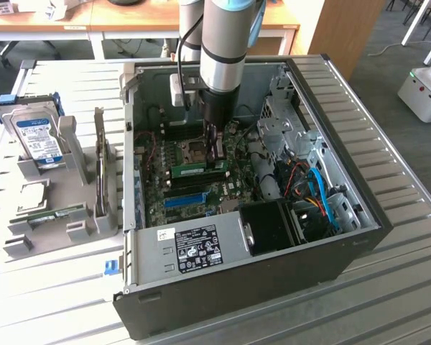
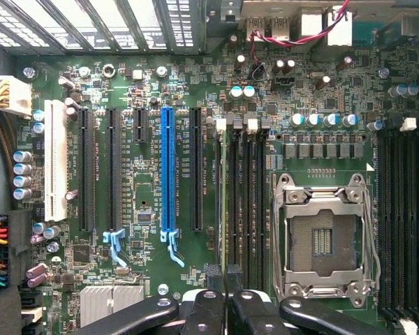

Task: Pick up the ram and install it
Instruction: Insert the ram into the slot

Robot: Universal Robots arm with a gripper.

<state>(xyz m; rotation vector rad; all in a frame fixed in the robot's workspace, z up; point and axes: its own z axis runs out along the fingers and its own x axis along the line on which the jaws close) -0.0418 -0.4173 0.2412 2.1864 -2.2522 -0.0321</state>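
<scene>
There, inside the open black sheet-metal computer case [image 1: 273, 287], the pincer [image 1: 217, 159] reached down over the green motherboard [image 1: 237, 190]. Its two dark fingers [image 2: 214, 273] were pinched narrowly on the ram [image 1: 197, 171], a long, thin green stick with dark chips. From the wrist view the ram appeared edge-on as a slim greenish line running along the black memory slots [image 2: 244, 195], between the long blue slot [image 2: 168, 174] and the square, silver-framed processor socket [image 2: 325, 237]. Whether it sat fully in a slot could not be told. On the ribbed pale surface [image 1: 50, 302], a silver hard drive [image 1: 39, 136] stood in a grey moulded holder [image 1: 82, 154].
</scene>
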